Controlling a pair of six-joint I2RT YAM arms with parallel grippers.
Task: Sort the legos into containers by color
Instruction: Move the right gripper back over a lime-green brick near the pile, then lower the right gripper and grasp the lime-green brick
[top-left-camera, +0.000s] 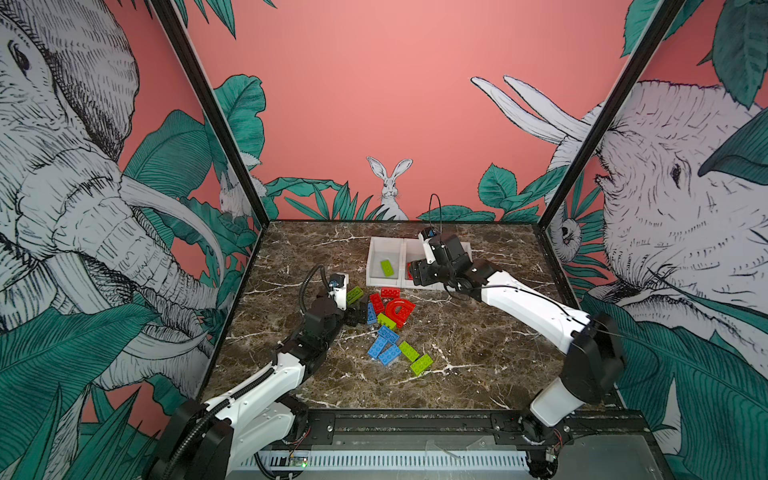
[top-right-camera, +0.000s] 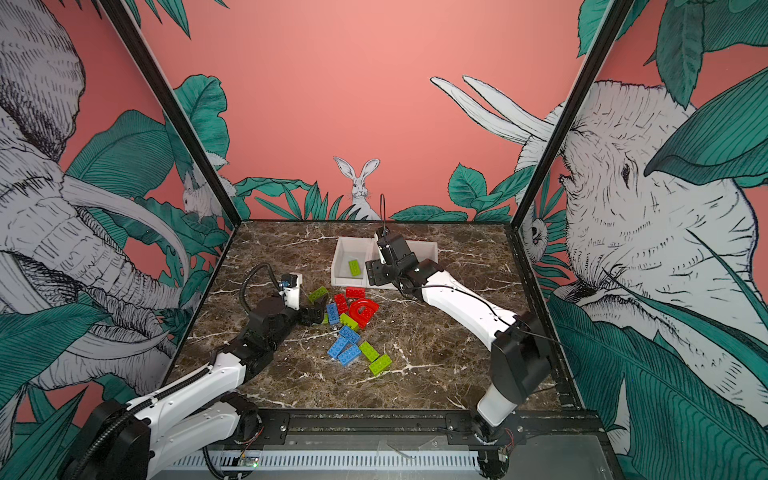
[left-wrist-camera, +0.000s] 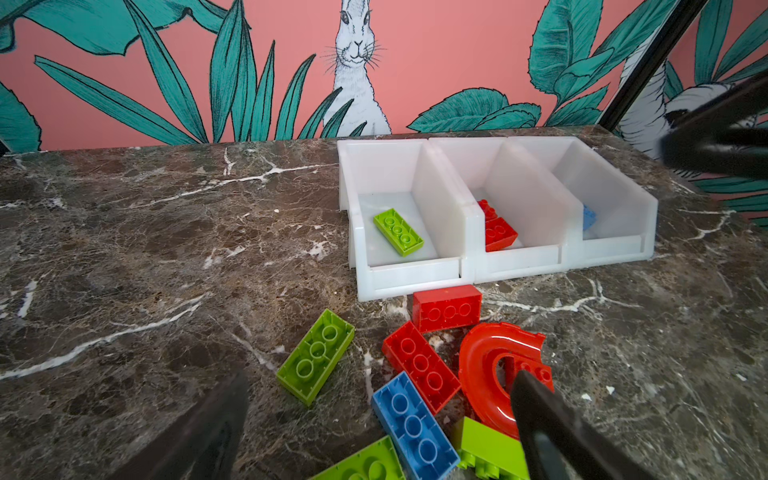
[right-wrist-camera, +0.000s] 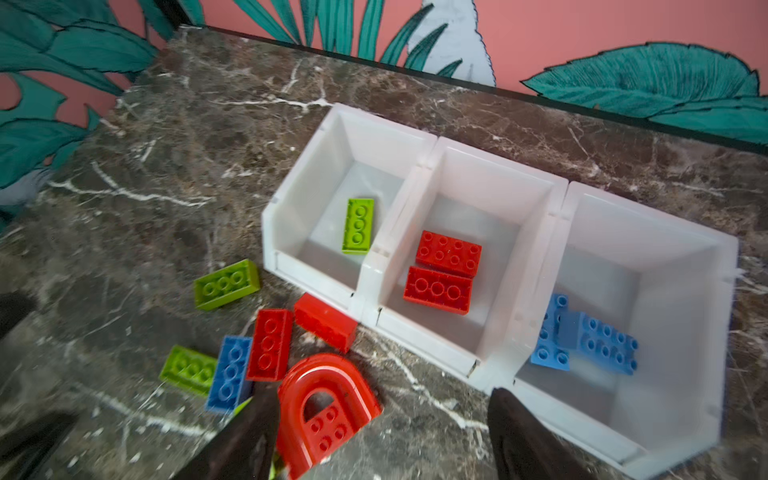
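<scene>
Wide open, my left pincer faces the blue brick end-on and is nearer; my right pincer, open too, hovers at the bins.

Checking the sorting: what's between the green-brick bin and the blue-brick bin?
The middle bin, holding two red bricks; the right wrist view shows it.

Your left arm and right arm wear white shells with small dark screws between black joint housings. A ribbed black hose follows the left, a thin black wire the right. The left gripper and right gripper end in matte black tapered fingers.
</scene>
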